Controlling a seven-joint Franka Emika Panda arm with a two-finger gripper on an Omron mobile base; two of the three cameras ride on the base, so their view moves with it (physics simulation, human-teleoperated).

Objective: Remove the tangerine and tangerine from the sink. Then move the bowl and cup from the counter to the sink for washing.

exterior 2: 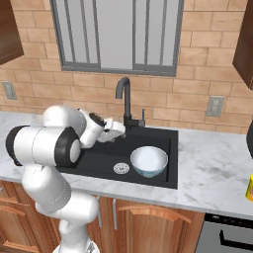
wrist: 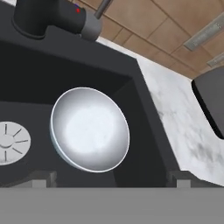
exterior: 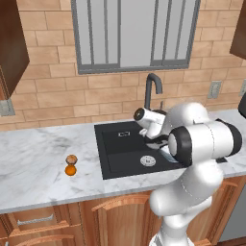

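Note:
The white bowl (exterior 2: 148, 161) sits upright inside the black sink (exterior 2: 99, 160), to the right of the silver drain (exterior 2: 121, 168). In the hand view the bowl (wrist: 89, 129) lies just ahead of my gripper (wrist: 109, 179), which hangs open above it with nothing between its fingertips (wrist: 41, 177). From the right base view the gripper (exterior 2: 117, 131) is over the sink's back left, near the faucet. Two tangerines (exterior: 70, 165), one tan and one bright orange, rest touching on the counter (exterior: 38, 163) left of the sink (exterior: 120, 149). The yellow cup (exterior 2: 250, 188) stands at the counter's far right, cut off by the frame.
A dark curved faucet (exterior 2: 126, 99) rises behind the sink, its base (wrist: 43, 17) close to my hand. A black object (wrist: 210, 100) sits on the marble right of the sink. The brick wall, a window and an outlet (exterior 2: 215, 105) stand behind.

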